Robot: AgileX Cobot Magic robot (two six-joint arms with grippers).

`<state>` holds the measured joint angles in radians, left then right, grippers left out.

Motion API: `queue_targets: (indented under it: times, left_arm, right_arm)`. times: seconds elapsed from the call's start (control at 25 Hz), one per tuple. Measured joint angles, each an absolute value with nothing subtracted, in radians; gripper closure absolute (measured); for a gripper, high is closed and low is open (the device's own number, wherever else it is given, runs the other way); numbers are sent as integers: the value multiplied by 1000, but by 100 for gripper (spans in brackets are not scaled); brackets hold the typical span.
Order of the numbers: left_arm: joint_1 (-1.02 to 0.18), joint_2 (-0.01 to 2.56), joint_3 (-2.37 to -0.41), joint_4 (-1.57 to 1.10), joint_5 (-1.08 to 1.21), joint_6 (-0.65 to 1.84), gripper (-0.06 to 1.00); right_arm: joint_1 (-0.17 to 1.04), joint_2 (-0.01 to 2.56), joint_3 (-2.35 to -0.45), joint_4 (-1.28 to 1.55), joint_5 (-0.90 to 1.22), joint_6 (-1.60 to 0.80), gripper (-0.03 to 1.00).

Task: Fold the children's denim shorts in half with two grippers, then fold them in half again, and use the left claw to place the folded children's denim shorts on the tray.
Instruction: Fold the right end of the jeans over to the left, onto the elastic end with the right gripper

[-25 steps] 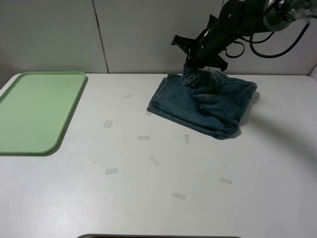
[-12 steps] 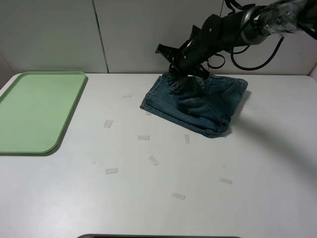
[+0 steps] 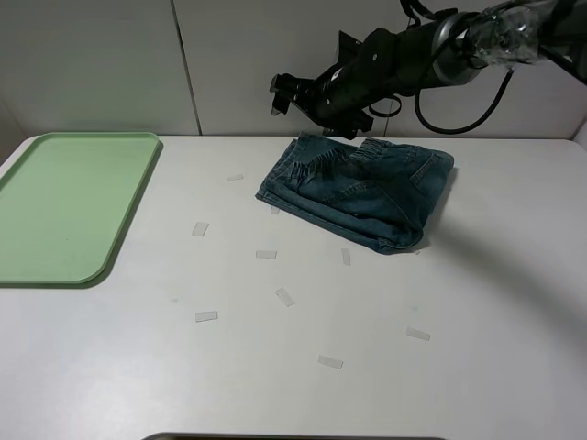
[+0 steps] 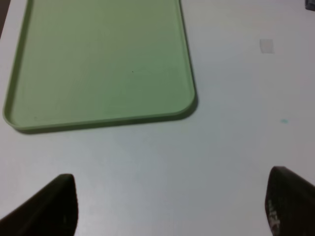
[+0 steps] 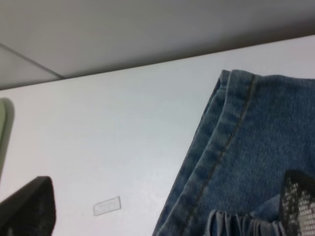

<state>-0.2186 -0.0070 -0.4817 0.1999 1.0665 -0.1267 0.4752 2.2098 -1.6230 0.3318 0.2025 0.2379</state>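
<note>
Table point(image 3: 477, 367) holds tape scraps point(image 3: 266, 254) between shorts point(image 3: 367, 188) and tray point(image 3: 64, 206).

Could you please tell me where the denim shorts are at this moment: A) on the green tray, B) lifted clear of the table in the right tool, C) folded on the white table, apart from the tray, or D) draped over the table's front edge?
C: the shorts lie folded on the table, well apart from the tray, and the right tool hangs open by their far edge, gripping nothing.
</note>
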Motion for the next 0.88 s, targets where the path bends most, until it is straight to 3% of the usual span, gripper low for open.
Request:
queue_targets:
  times: [0.56,0.88]
  left_arm:
    - [-219,-7,-482,200,1067,-127,18]
    - [-219,-7,-482,200,1067,-127,18]
  right_arm:
    - [391,2210,-1623,53,395,238,27]
    - [374,2212,-1623,32,466,238,27]
